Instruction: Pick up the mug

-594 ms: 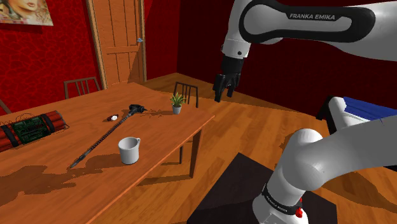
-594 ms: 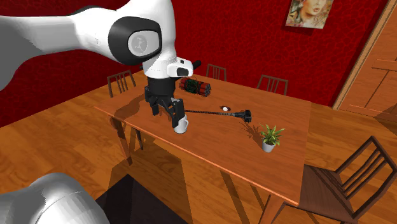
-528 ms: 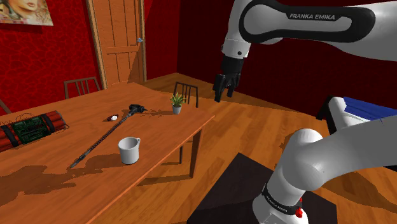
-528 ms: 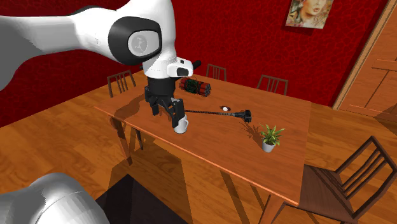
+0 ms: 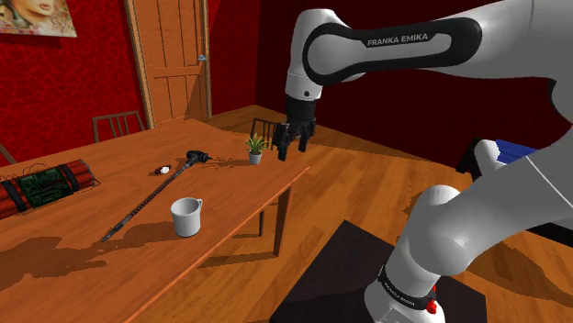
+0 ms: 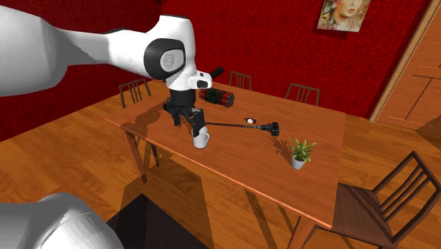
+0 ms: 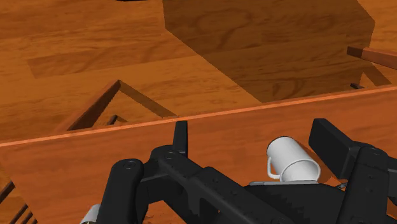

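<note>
- Vs 0.5 s ago: the arm has swung in toward the table point(image 5: 239, 193). In the shoulder view the gripper point(image 5: 289, 152) now sits lower & nearer the table's far corner.
- 2nd ext. view: the gripper point(image 6: 187, 126) looks smaller than before & hangs over the table point(image 6: 247, 163).
- Stuff on the table is in the same spots as before.
- Gripper: all black, 2 fingers, spread wide, holding nothing. Wrist view: gripper point(image 7: 254, 137) w/ the brown table top point(image 7: 76, 165) under it.
- Mug point(image 5: 186, 217): 1. White, smooth, round, w/ a loop handle. It stands up on the table, close to the table's long edge on the stand point(image 5: 353, 261) side.
- 2nd ext. view: the mug point(image 6: 201, 141) shows just under the fingers. Can't tell if they touch.
- Wrist view: the mug point(image 7: 291, 160) sits on the table btwn the 2 fingers, closer to one; no touch.
- Table: 1. Shiny brown wood, flat top, thin legs.
- Rod point(image 5: 151, 197): 1. Long, thin, dark, w/ a black lump at one end. It lies flat across the table's middle.
- Plant point(image 5: 255, 147): 1. Small, green spiky leaves, pale pot, near the table's far corner.
- Bundle point(image 5: 41, 188): 1. Red round sticks tied together, w/ a green board & wires on top, at the table's other end.
- Chairs: 4 around the table in the 2nd ext. view, dark w/ slat backs, e.g. chair point(image 6: 381, 198).
</note>
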